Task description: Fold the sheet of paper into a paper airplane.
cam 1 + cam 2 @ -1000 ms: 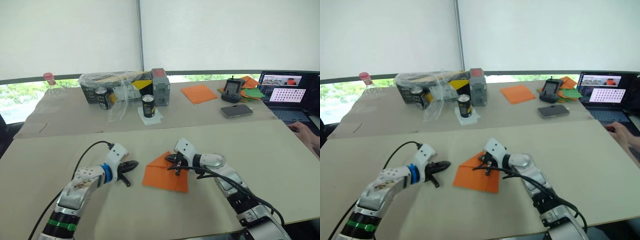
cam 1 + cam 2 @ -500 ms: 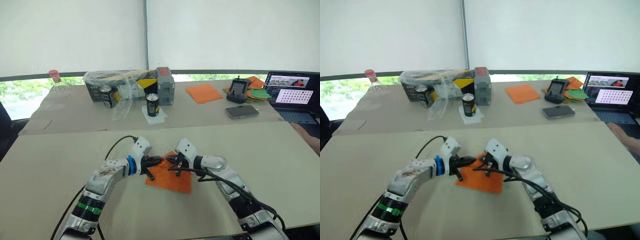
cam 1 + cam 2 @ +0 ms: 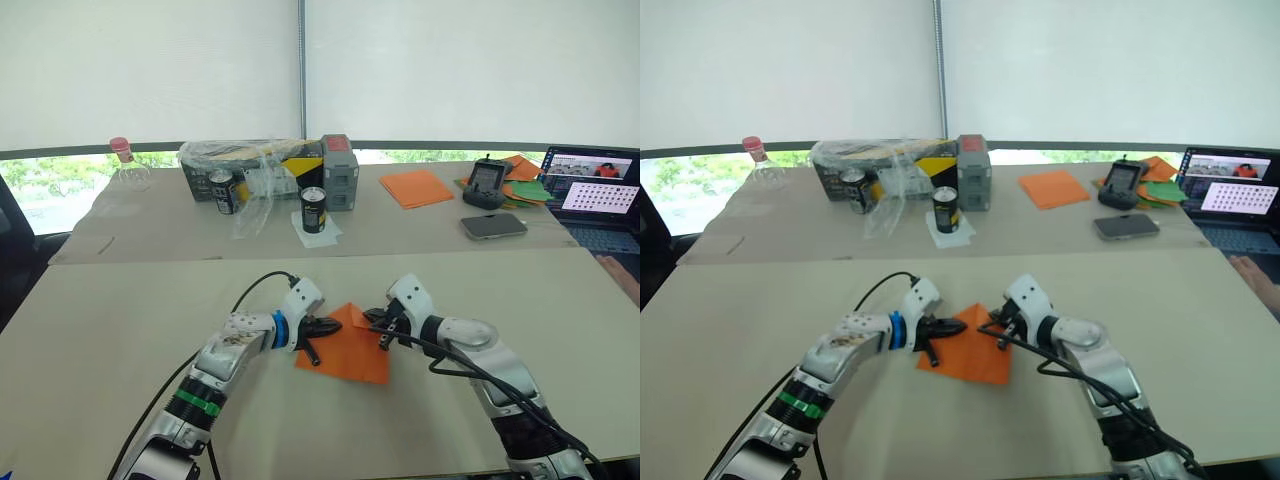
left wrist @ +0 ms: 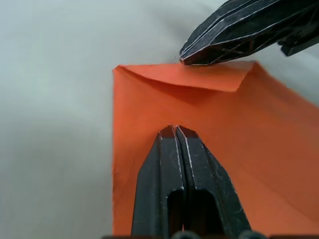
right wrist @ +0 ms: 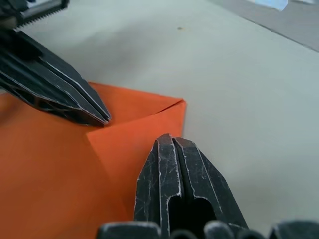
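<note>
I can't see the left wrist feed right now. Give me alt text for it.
The left gripper, fingers shut together, rests its tips on the sheet of paper, bright orange and flat on the pale table. Just beyond, the right gripper touches the sheet's far edge, where a narrow strip is folded over.

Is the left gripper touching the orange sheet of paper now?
Touching. In the left wrist view the left gripper, fingers shut, rests its tip on the sheet of paper, with no gap visible between them.
</note>
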Robot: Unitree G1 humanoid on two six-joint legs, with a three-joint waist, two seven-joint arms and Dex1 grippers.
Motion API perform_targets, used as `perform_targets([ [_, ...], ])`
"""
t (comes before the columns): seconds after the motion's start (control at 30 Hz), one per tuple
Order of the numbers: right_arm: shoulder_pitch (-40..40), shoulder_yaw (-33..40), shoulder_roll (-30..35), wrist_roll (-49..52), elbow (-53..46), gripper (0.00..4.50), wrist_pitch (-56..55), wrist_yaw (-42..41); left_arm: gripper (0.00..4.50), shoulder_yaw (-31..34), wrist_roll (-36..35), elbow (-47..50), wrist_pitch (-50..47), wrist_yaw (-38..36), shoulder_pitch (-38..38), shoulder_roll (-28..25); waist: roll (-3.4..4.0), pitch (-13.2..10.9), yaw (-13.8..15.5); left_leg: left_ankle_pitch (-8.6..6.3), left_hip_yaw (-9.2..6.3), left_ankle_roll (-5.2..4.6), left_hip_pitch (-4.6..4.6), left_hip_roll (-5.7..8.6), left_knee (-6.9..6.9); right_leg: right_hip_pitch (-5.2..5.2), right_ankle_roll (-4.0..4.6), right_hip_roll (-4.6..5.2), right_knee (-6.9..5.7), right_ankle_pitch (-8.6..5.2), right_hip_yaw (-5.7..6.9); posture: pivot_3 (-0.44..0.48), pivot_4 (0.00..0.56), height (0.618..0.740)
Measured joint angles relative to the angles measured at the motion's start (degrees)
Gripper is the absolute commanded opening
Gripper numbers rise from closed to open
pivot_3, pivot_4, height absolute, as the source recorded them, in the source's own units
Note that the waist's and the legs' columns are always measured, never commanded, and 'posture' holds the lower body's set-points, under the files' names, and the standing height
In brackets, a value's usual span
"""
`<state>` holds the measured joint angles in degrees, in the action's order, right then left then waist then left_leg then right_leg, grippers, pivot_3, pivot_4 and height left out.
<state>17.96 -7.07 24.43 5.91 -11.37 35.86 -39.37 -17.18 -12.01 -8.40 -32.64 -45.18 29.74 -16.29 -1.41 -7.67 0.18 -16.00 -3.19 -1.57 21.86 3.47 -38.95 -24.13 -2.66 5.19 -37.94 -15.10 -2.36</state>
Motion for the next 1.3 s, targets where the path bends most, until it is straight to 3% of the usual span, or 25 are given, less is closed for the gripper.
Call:
perform_targets([
  [0.2, -3.4, 5.3, -0.6, 4.2, -4.6, 0.00, 5.7, 3.4, 0.06, -0.8, 1.6, -3.5, 2.7, 0.3, 2.0, 1.6, -0.01, 0.0, 0.0, 0.00, 0.01, 0.00, 0.05, -0.03, 0.01, -0.04, 0.00, -0.02, -0.02, 0.00, -0.01, 0.000, 0.150, 0.740],
  [0.4, -8.5, 9.4, 4.9, 5.8, -9.0, 0.00, 8.3, 3.9, 0.06, -0.2, 1.5, -3.6, 3.9, -0.8, 1.2, 0.6, -0.02, 0.0, -0.2, 0.00, 0.01, -0.01, 0.02, -0.06, 0.02, -0.02, 0.00, -0.05, 0.00, 0.00, -0.01, 0.000, 0.150, 0.740],
  [0.6, -9.3, 5.3, 7.2, 4.4, -7.6, 0.00, 6.9, 3.5, 0.06, 2.6, 0.4, -4.0, 2.5, 0.0, 0.9, 1.6, -0.02, 0.0, -0.7, 0.01, 0.04, 0.00, 0.00, -0.07, 0.00, -0.01, 0.00, -0.07, -0.05, 0.00, -0.02, 0.000, 0.150, 0.740],
  [1.0, -1.8, -0.2, 1.8, 3.7, -2.9, 0.00, 3.1, 5.7, 0.06, 9.4, -4.3, -3.8, 0.2, 2.4, 0.7, 6.5, -0.03, 0.0, -0.6, 0.01, 0.02, -0.01, 0.17, -0.02, -0.01, -0.12, 0.00, 0.00, 0.01, 0.00, 0.00, 0.000, 0.150, 0.740],
  [1.3, -2.1, 0.1, 4.4, 2.7, -1.2, 0.00, 4.3, 7.3, 0.06, 6.8, -4.9, -4.0, 1.7, 0.6, 1.1, 7.8, -0.03, 0.0, -0.3, 0.01, 0.03, -0.01, 0.16, 0.01, -0.02, -0.11, -0.01, -0.01, 0.00, 0.00, -0.01, 0.000, 0.150, 0.740],
])
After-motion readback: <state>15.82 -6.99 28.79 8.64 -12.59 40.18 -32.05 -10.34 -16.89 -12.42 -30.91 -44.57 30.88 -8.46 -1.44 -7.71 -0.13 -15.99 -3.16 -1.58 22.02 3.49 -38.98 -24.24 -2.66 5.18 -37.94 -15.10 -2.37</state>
